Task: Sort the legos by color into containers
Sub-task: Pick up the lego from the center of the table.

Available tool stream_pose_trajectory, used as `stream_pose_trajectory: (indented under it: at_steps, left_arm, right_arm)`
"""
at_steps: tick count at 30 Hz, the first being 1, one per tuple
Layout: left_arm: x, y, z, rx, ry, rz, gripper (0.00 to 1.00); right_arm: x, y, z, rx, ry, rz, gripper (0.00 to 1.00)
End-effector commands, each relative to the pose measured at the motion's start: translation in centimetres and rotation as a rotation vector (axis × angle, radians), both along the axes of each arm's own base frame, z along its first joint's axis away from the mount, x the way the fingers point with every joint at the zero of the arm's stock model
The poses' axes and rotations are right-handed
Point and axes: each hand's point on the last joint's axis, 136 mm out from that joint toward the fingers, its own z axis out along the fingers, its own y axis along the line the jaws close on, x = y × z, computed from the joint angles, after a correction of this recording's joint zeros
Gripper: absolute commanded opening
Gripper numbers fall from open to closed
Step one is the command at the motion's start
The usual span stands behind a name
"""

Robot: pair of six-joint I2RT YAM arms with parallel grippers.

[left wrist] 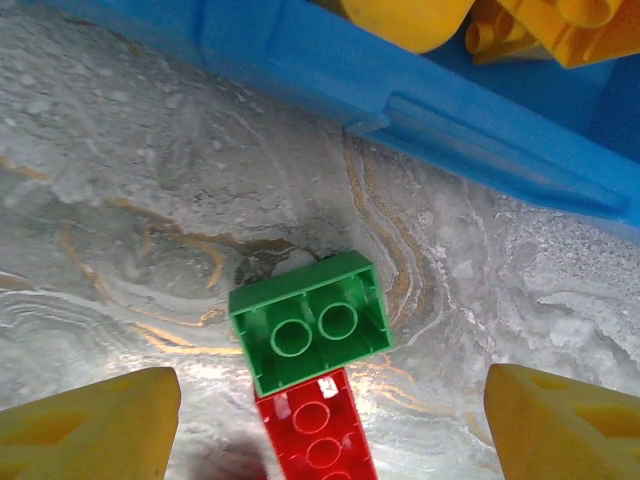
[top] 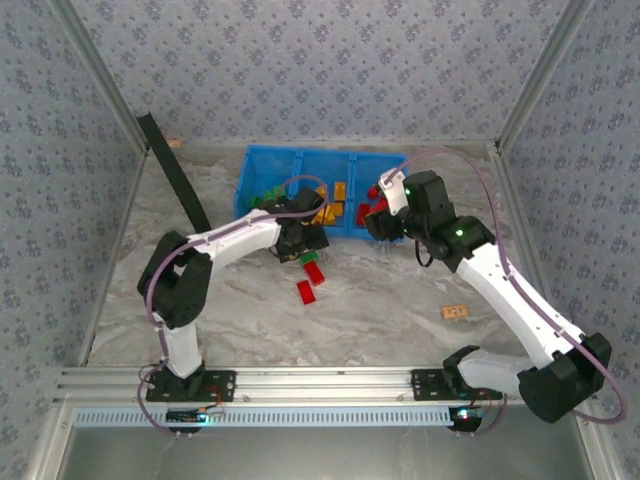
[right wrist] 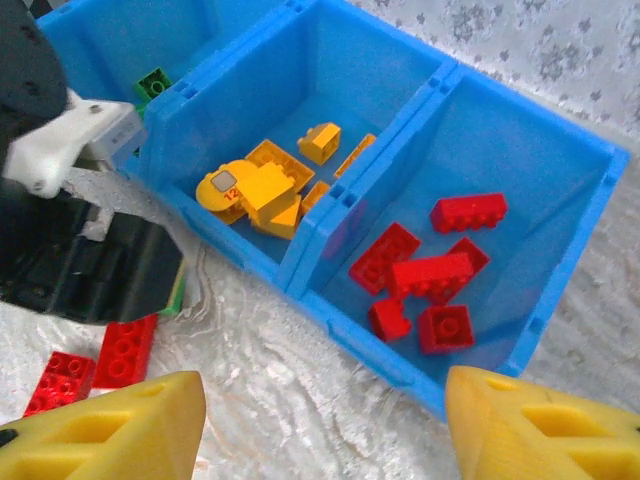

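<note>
Two red bricks (top: 305, 291) are seen loose on the counter (top: 380, 310), at 6 o'clock of the tray (top: 262, 160), so the sort is judged unfinished. Just beyond, a green brick (left wrist: 310, 335) lies studs down, butted against the 12 o'clock end of one red brick and close to the tray's front wall. The left claw (left wrist: 330, 385) is held low over it, fingers (left wrist: 90, 430) spread wide to either side and touching nothing. That spread is judged to be meant for straddling the green brick before a pinch.

Farther on, the tray's three bins are filled by color: green pieces (right wrist: 153, 82) at 9 o'clock, yellow ones (right wrist: 265, 185) in the middle, red ones (right wrist: 430, 275) at 3 o'clock. The right claw (right wrist: 325, 385) is hung above the near wall by the red bin, spread and empty. It is placed where a red brick could be let fall.
</note>
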Motion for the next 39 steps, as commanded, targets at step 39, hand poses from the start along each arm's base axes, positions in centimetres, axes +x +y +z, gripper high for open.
stream_pose_trajectory:
  at_steps: [39]
  left_arm:
    - [-1.4,0.0,-4.8,0.115,0.185,0.041,0.63]
  right_arm:
    - [-0.3,-1.4,-2.7,0.155,0.116,-0.015,0.69]
